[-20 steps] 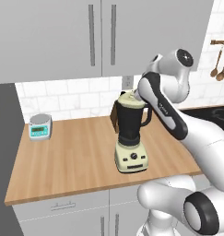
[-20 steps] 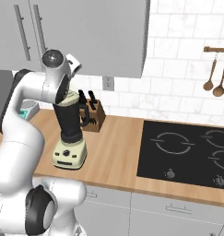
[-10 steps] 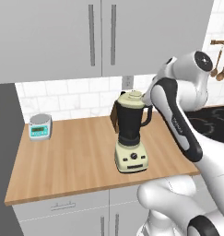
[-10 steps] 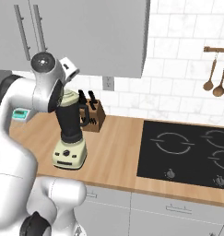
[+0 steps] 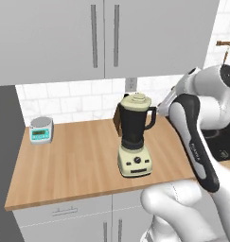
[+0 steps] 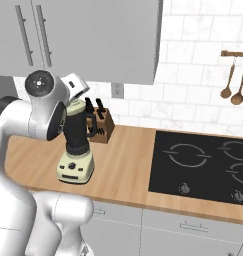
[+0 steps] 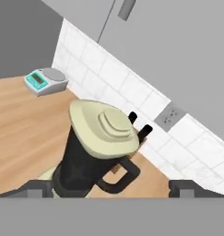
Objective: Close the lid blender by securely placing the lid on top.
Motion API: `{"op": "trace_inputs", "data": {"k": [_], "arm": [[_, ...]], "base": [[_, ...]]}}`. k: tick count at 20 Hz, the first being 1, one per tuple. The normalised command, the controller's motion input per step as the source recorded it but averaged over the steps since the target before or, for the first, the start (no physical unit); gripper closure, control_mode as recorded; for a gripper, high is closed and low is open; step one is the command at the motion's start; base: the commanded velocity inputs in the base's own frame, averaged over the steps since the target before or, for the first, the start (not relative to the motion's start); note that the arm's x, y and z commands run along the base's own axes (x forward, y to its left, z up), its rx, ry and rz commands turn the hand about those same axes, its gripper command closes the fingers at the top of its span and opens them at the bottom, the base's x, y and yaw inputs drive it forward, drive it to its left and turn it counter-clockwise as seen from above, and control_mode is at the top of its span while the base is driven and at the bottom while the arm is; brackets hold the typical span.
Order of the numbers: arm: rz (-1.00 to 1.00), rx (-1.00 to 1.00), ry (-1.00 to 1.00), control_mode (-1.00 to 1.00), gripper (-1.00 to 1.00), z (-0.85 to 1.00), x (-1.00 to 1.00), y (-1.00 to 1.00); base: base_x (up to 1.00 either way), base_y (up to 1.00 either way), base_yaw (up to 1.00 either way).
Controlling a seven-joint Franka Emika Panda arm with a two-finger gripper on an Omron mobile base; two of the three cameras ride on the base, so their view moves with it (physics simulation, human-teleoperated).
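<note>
1. Compared with one second ago, the arm has pulled back: in the left base view it was close against the jar's top, and now it stands apart at the right of the frame, while the lid (image 5: 137, 101) stays on the blender (image 5: 134, 137)
2. In my judgement this means the placing is done and the lid is released; only the seating may need a check, because in the hand view the lid (image 7: 106, 128) looks a little overhanging the jar rim on one side, though the view is tilted
3. The gripper (image 7: 111, 190) is empty, its two tips far apart at the lower corners of the hand view, with the blender (image 7: 90, 161) between and beyond them
4. The blender stands upright on the tabletop (image 5: 74, 160), near the centre of the left base view; its long axis is vertical, the lid's knob points up, and the handle points to the right of that frame, toward the arm
5. In the right base view the blender (image 6: 77, 148) is at centre left, in front of a knife block (image 6: 102, 125)
</note>
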Motion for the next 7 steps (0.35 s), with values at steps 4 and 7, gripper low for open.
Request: {"op": "trace_inputs", "data": {"k": [4,7], "arm": [[-0.05,0.01,0.00,-1.00,-1.00,0.00,-0.26,-0.52],[-0.04,0.00,0.00,-1.00,-1.00,0.00,-0.16,-0.59]], "base": [[0.00,0.00,0.00],[0.00,0.00,0.00]]}}
